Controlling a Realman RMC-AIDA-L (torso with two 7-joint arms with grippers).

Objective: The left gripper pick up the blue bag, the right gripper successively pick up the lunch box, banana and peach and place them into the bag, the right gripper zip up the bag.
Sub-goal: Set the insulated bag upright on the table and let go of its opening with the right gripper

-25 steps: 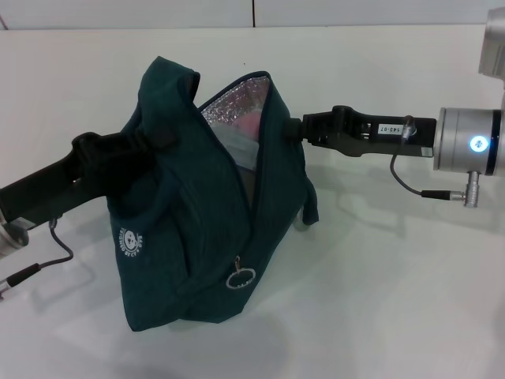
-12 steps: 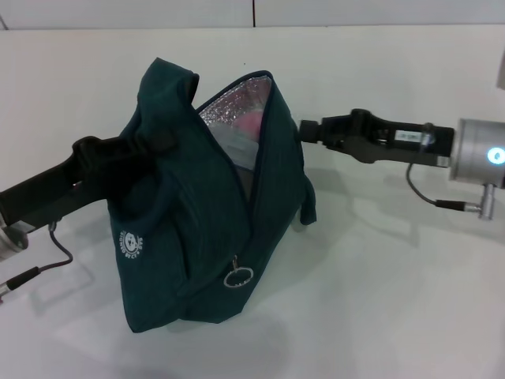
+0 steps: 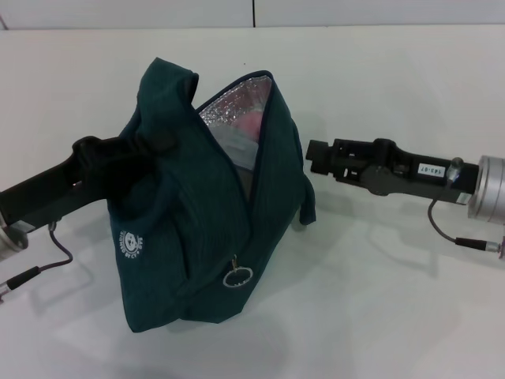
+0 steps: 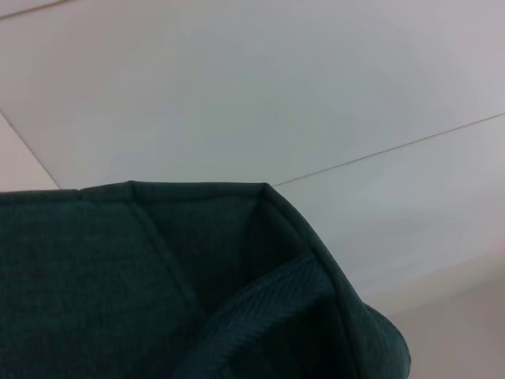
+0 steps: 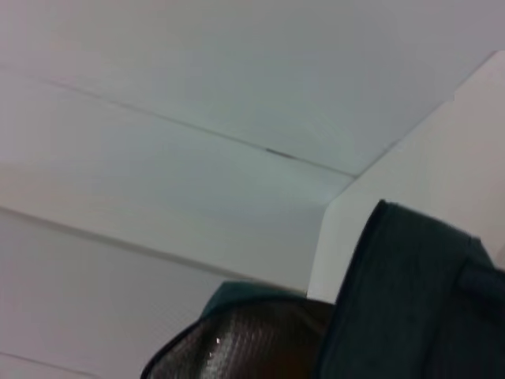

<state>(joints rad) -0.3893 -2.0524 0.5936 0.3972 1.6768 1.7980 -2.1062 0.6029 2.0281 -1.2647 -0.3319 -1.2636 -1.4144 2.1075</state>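
Observation:
The blue bag stands on the white table with its mouth gaping and its silver lining showing. My left gripper is shut on the bag's upper fabric by a handle and holds that side up. Inside the opening I see a pink patch, the peach, above the pale lid of the lunch box. The banana is hidden. My right gripper hovers just right of the bag, apart from it, with nothing in it. The zipper's ring pull hangs low on the front. Bag fabric covers the lower left of the left wrist view.
A white table lies all around the bag. A loop handle hangs off the bag's right side, below the right gripper. In the right wrist view the bag's rim and lining show close by.
My right gripper has drawn back from the bag's opening, moving right and lower in the head view. The bag and left gripper have stayed put.

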